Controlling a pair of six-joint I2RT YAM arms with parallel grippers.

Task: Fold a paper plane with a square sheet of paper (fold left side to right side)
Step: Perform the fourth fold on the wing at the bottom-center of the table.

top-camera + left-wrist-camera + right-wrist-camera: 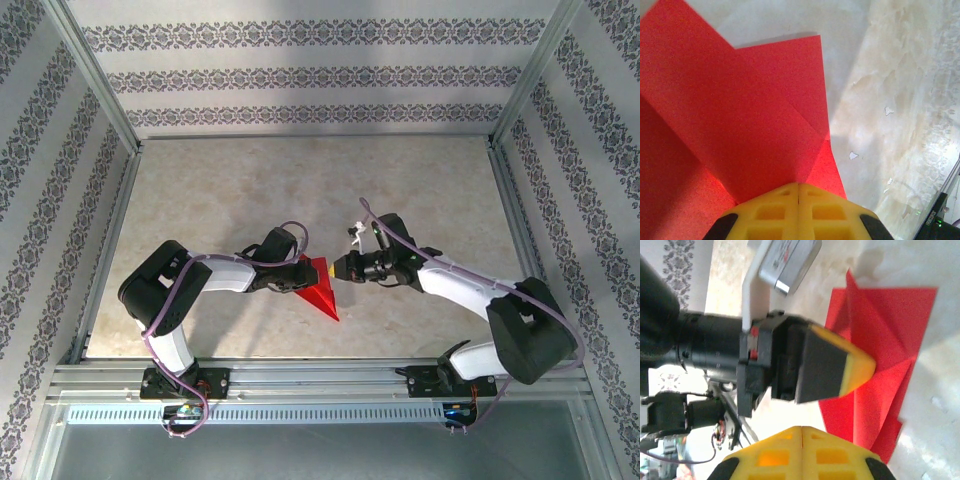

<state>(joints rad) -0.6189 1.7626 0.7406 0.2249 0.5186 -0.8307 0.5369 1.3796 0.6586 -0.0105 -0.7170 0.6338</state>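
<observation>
Two grippers, both closed tight, neither visibly pinching anything. The square sheet of paper (324, 294), part-folded, lies under my left gripper (300, 272); my right gripper (341, 268) is just opposite. It's featherlight, floppy, slidey: I'd pin it, then nip a free edge.

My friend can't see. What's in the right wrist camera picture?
A creased bright red sheet of paper lies on a pale marbled table, and the left gripper, black with shut yellow tips, reaches over it. The right gripper's shut yellow fingers sit at the bottom.
</observation>
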